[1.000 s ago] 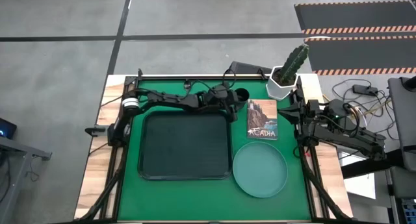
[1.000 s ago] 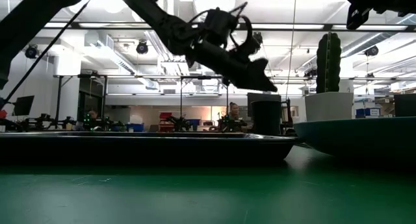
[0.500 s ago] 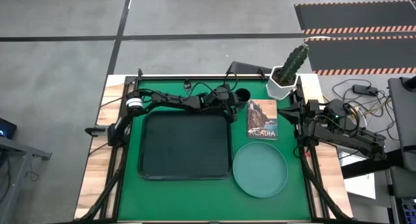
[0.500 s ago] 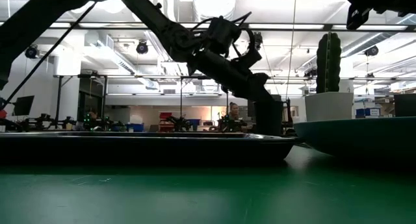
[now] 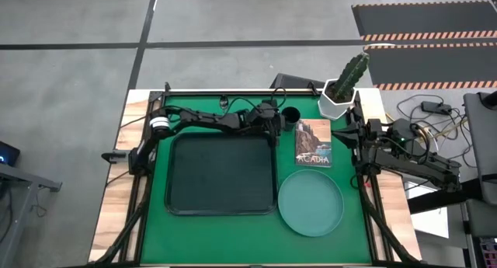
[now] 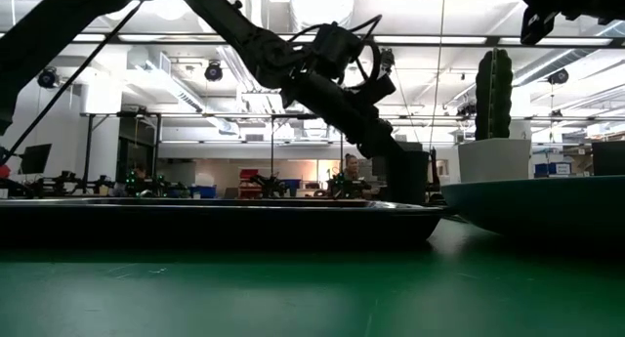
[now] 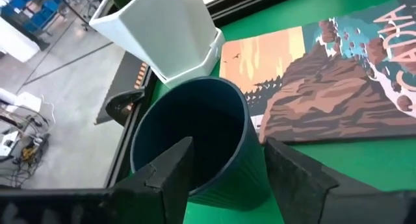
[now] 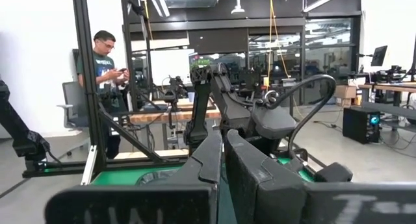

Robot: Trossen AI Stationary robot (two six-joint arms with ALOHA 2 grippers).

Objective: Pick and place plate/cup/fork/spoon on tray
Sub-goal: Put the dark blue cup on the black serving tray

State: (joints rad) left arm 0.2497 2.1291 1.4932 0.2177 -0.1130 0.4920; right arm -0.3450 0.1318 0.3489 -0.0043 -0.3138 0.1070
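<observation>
Only the left wrist view shows the left tool (image 7: 224,162) straddling the cup's (image 7: 195,139) wall.

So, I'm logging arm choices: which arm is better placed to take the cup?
Left. The left gripper is open with one finger inside the cup and one outside its wall. The right gripper is shut by the table's right edge.

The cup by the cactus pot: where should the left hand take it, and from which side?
By the rim wall, from above. The cup stands upright and open-mouthed, and the left hand already has one finger inside and one outside its wall. The cactus pot and booklet crowd its sides.
</observation>
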